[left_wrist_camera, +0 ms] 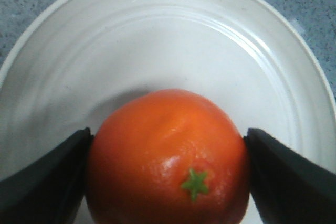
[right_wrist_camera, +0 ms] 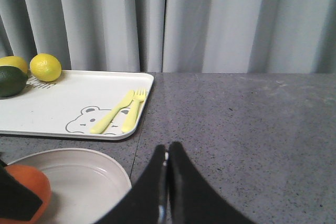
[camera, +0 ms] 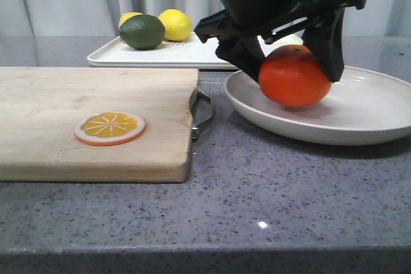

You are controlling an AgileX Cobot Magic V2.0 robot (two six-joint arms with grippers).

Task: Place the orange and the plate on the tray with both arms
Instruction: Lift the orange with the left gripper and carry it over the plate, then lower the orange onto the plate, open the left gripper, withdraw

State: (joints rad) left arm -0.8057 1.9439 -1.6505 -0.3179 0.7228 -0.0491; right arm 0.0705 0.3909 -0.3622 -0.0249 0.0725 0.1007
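My left gripper point(camera: 292, 68) is shut on the orange point(camera: 294, 75), one black finger point(left_wrist_camera: 47, 182) on each side. The orange point(left_wrist_camera: 168, 156), green stem star facing the wrist camera, sits low in the off-white plate point(camera: 372, 107); I cannot tell whether it touches the dish. The plate point(left_wrist_camera: 157, 40) lies on the grey counter right of the cutting board. The white tray point(camera: 167, 56) with the bear drawing point(right_wrist_camera: 68, 98) lies behind the plate. My right gripper point(right_wrist_camera: 168, 150) is shut and empty, over the counter beside the plate's rim point(right_wrist_camera: 89, 182); it is out of the front view.
A wooden cutting board point(camera: 83, 113) with a metal handle lies at the left and carries an orange slice disc point(camera: 109, 128). On the tray are two lemons point(camera: 174, 24), a green lime point(camera: 142, 31) and yellow plastic cutlery point(right_wrist_camera: 126, 111). A grey curtain hangs behind.
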